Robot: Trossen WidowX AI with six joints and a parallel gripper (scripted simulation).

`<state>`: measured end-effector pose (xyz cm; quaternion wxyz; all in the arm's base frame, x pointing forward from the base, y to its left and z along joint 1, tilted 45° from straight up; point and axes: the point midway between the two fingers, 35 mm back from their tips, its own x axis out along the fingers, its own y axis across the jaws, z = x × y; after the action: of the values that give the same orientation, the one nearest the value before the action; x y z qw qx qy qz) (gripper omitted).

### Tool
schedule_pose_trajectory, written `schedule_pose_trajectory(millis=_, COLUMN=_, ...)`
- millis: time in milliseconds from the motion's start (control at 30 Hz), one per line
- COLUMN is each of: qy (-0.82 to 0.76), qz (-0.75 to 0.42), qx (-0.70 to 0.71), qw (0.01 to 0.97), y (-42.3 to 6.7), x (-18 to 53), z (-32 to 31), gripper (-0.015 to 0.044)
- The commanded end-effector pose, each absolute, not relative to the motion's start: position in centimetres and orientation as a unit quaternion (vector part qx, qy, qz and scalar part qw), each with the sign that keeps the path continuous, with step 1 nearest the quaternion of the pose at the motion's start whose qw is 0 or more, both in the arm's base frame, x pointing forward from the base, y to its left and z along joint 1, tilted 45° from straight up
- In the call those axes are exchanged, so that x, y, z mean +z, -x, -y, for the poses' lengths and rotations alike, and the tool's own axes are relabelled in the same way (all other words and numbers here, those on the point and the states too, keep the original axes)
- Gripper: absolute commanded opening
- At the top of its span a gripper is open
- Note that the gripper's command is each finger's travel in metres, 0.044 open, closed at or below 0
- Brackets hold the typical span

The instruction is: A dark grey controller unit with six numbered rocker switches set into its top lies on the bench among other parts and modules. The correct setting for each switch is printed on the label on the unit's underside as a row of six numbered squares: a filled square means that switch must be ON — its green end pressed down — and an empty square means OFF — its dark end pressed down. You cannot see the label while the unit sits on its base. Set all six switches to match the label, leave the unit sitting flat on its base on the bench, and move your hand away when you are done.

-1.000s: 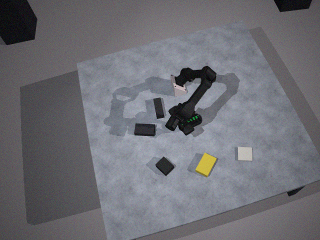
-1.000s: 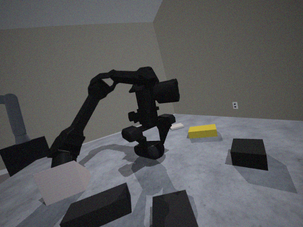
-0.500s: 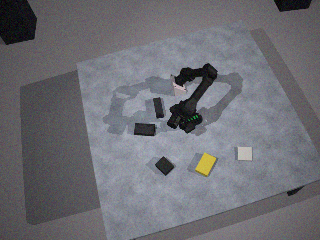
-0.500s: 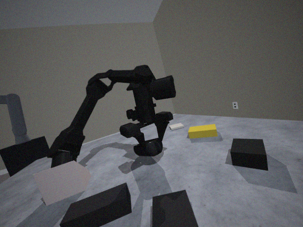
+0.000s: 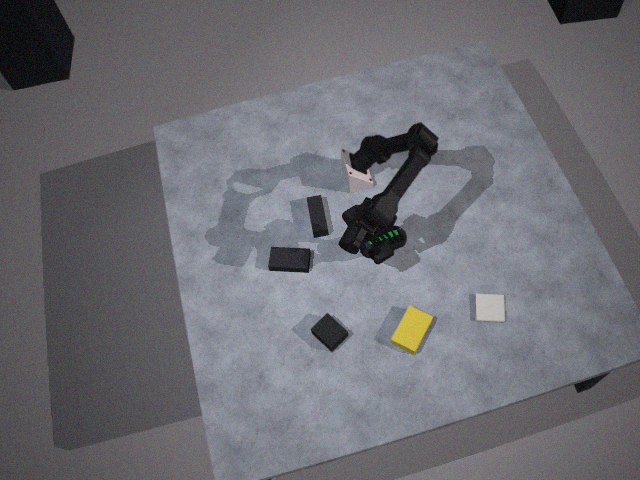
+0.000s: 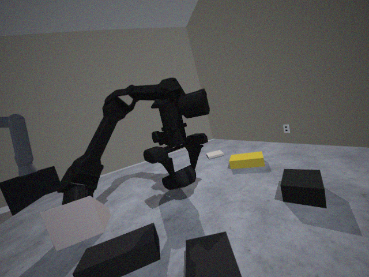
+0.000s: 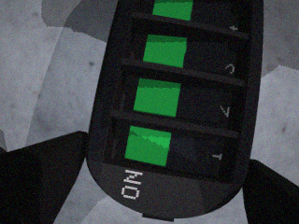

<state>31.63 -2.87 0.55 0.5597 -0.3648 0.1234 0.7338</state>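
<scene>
The dark grey controller unit [image 5: 388, 235] [image 6: 179, 178] [image 7: 181, 193] sits between my gripper's fingers near the middle of the bench. It is tilted, with its near end a little above the bench [image 5: 465, 155] and its shadow below it. My gripper [image 5: 381, 243] [image 6: 182, 172] [image 7: 167, 157] points down and is shut on the unit's two long sides. The wrist view shows switches 1 to 4 in a row. Their green ends lie on the side marked ON and their dark ends by the numbers. The other two switches are out of that view, and the label on the underside is hidden.
Two dark blocks [image 5: 317, 215] [image 5: 289, 259] lie left of the unit, with a pale wedge [image 5: 357, 173] [image 6: 74, 221] by the arm's base. Nearer the front are a dark cube [image 5: 329, 331] [image 6: 302, 187], a yellow block [image 5: 412, 329] [image 6: 247, 160] and a white tile [image 5: 489, 307] [image 6: 214, 154].
</scene>
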Motion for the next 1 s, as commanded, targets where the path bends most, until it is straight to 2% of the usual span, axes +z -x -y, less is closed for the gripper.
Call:
schedule_pose_trajectory(millis=0, qy=0.372, qz=-0.128, qx=0.728, qw=0.562, y=-31.6, x=1.2, z=3.1, gripper=0.0335)
schedule_pose_trajectory(millis=967, qy=0.394, qz=-0.145, qx=0.716, qw=0.557, y=-31.0, x=3.6, z=3.0, gripper=0.0335)
